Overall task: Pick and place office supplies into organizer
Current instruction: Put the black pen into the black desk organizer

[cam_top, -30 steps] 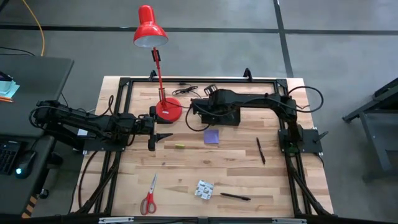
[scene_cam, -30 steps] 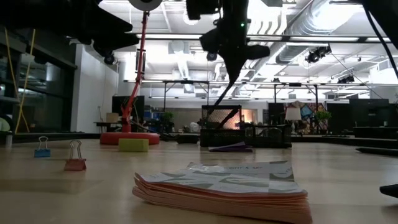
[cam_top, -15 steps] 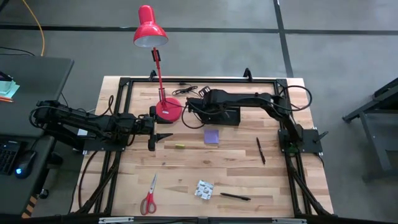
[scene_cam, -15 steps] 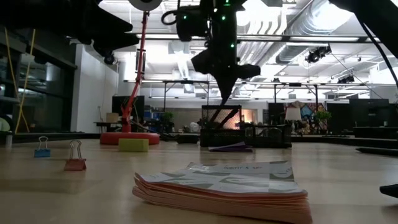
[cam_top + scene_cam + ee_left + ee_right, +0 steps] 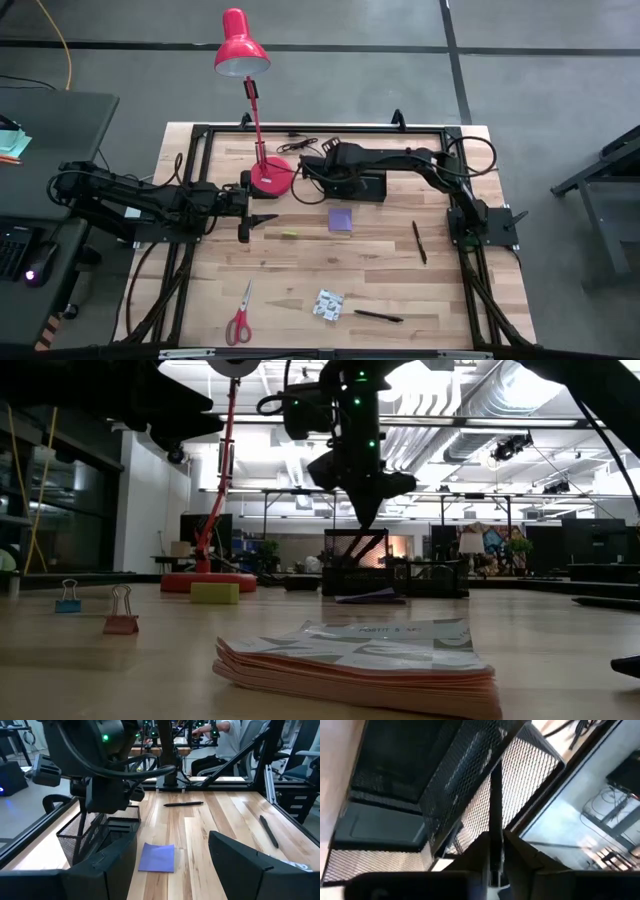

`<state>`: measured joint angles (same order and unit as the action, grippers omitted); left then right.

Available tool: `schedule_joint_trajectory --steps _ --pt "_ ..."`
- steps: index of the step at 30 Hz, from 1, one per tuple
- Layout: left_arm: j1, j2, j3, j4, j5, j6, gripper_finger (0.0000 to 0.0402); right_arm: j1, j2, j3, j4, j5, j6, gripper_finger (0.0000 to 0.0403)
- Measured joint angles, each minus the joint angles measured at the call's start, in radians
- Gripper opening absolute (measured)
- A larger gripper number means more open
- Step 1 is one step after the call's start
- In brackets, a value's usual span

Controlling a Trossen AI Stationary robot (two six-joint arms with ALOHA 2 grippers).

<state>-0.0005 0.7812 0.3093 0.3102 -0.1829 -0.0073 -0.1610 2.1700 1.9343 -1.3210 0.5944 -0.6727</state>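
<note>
Right wrist view: right gripper [image 5: 495, 865] is letting go of a thin black pen [image 5: 495, 800] upright over the mesh organizer [image 5: 352, 186].
Pen is light, stiff and slick; the jaws open near its upper end, its tip apparently inside a compartment. Left gripper [image 5: 246, 217] waits near the lamp base [image 5: 269, 177], jaws apart. On the wooden surface [image 5: 300, 270] lie the purple notepad [image 5: 340, 219], scissors [image 5: 239, 318], patterned packet [image 5: 327, 304] and two pens [image 5: 419, 241]; a large open room lies beyond.
</note>
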Motion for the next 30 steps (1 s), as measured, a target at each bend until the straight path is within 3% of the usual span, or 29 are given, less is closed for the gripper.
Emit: schedule_joint_trajectory --steps 9,13,18,27,30 --pt "0.000 0.000 0.000 -0.004 0.000 0.000 0.0233 0.058 -0.001 0.035 -0.088 -0.022 0.138 0.0098" --pt "0.000 0.000 0.000 -0.012 0.000 0.000 0.0233 0.091 -0.002 0.108 -0.260 -0.071 0.353 0.0092" --pt "0.000 0.000 0.000 -0.021 0.000 -0.001 0.0233 0.136 -0.086 0.142 -0.231 -0.251 0.566 0.0079" --pt "0.000 0.000 0.000 -0.023 0.011 -0.007 0.0233 0.242 -0.254 0.065 -0.252 -0.282 1.191 0.0071" --pt "0.000 0.000 0.000 -0.023 0.011 -0.011 0.0233 0.278 -0.288 -0.006 -0.250 -0.305 1.319 0.0071"
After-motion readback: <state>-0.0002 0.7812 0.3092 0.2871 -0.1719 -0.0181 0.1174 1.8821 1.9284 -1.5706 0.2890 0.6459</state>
